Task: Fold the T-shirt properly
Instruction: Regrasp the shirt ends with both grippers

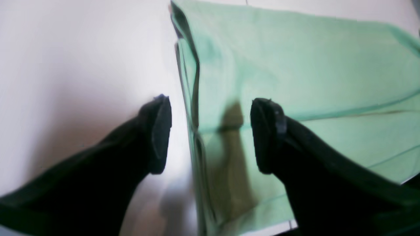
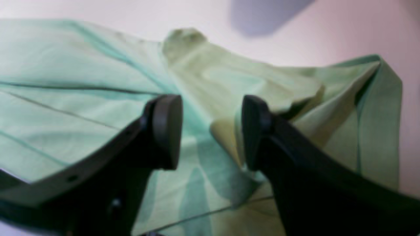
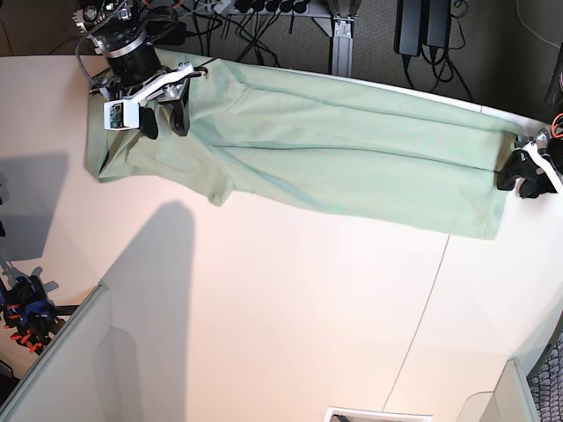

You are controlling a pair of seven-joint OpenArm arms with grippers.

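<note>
T-shirt (image 3: pixel 352 154) lies folded lengthwise, both grippers open above its ends.

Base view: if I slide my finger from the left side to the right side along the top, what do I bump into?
Right hand → T-shirt → left hand.

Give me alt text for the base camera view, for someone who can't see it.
A pale mint-green T-shirt lies folded into a long band across the far side of a white table. The right gripper hangs open over its bunched left end, and the left gripper sits open just off its right edge, holding nothing.
</note>
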